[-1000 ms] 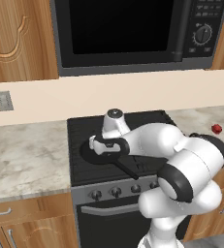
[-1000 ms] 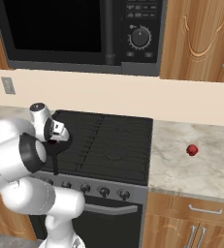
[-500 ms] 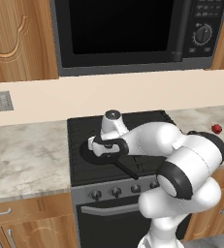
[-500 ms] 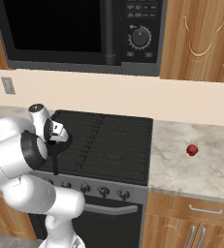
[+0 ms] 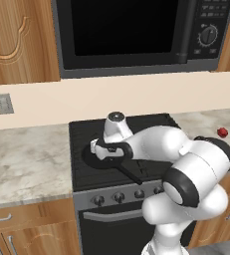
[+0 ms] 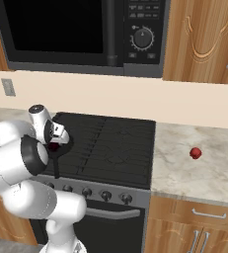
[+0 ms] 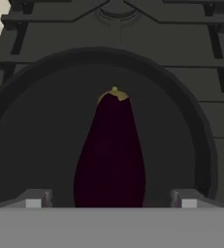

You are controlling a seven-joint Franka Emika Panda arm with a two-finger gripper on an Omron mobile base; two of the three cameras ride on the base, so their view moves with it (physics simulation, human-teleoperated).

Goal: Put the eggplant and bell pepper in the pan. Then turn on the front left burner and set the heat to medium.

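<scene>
The dark purple eggplant (image 7: 111, 155) lies in the black pan (image 7: 193, 116), its stem end pointing away from the hand. My gripper (image 7: 111, 202) hangs just above the pan, open, with its fingertips (image 7: 33, 201) wide on either side of the eggplant and apart from it. The base views show the gripper (image 5: 106, 151) (image 6: 56, 142) over the pan (image 5: 92, 160) on the stove's front left burner, which the pan mostly hides. The pan's long handle (image 5: 129, 174) points toward the stove front. The red bell pepper (image 5: 222, 132) (image 6: 195, 152) sits on the counter right of the stove.
A row of knobs (image 5: 119, 196) (image 6: 86, 191) runs along the stove front. A microwave (image 5: 131, 35) hangs above the cooktop. Marble counter (image 5: 27, 159) lies left of the stove, and more counter (image 6: 199, 168) to its right. The other burners' grates (image 6: 115, 143) are bare.
The gripper's fingers have spread wide and let go of the eggplant, which now rests in the pan. The arm has barely moved.
</scene>
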